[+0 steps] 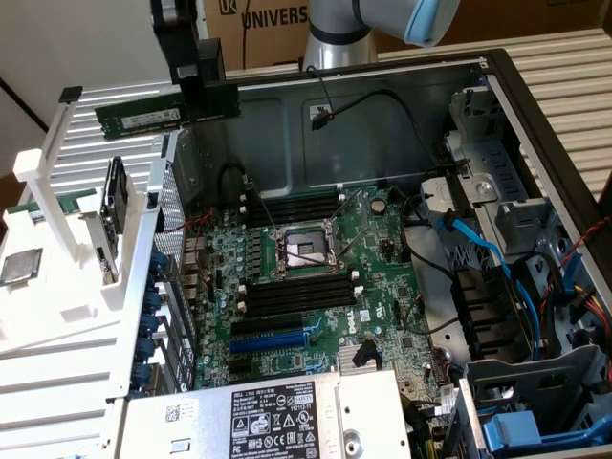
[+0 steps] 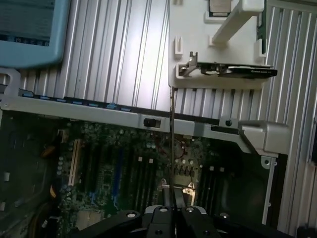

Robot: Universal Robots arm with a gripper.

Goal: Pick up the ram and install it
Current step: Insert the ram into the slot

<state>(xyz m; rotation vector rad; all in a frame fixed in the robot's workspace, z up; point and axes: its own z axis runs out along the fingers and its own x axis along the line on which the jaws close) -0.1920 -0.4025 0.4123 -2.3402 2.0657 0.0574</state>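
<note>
1. One ram [image 1: 139, 117] hangs level in the air above the side wall of the open computer case [image 1: 382, 105], at the exterior view's left. We see its green board and pale label strip.
2. We find the gripper [image 1: 198, 100] clamped on one end of the stick, with the rest jutting out toward the exterior view's left. In the wrist view the stick shows edge-on as a thin dark line.
3. Well below it lies the motherboard [image 1: 325, 277], with long black slots [image 1: 292, 298] on either side of the processor socket [image 1: 298, 251]. The ram is not seated in any of them.
4. Outside the case, at the exterior view's left, we see a white rack [image 1: 67, 316]. A square silver-topped chip [image 1: 21, 266] lies on it and a dark card [image 1: 115, 215] stands in it.
</note>
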